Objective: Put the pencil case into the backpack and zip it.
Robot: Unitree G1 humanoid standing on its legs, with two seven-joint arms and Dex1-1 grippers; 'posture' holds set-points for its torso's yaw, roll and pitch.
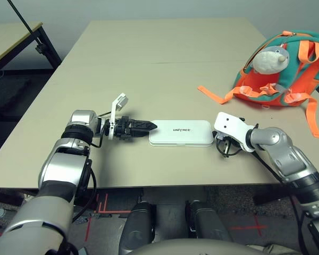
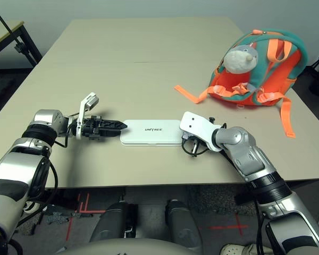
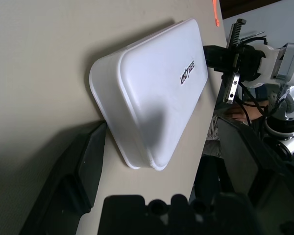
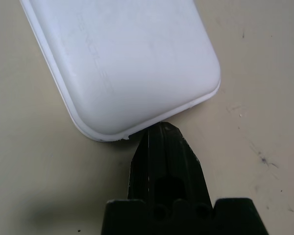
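Pencil case (image 1: 181, 133), white and flat with rounded corners, is lying on the table (image 1: 149, 64), near the edge on the robot's side. On its lid there is dark lettering, "UNITREE". At its left end is the left gripper (image 3: 159, 166). Its two black fingers are wide open, with their tips at the near end of the case, and they do not hold it. At the other end is the right gripper (image 4: 165, 125). Its fingers are closed together, with nothing between them, and their tips are at the end edge of the case; if they touch it, I cannot tell. Farther away, on the right side of the table, stands the backpack (image 2: 263, 69), orange and teal. A grey-white plush toy (image 2: 241, 59) hangs on it, and its orange straps (image 2: 287, 118) are spread on the table. Beyond the table's left side is another table (image 1: 13, 42).
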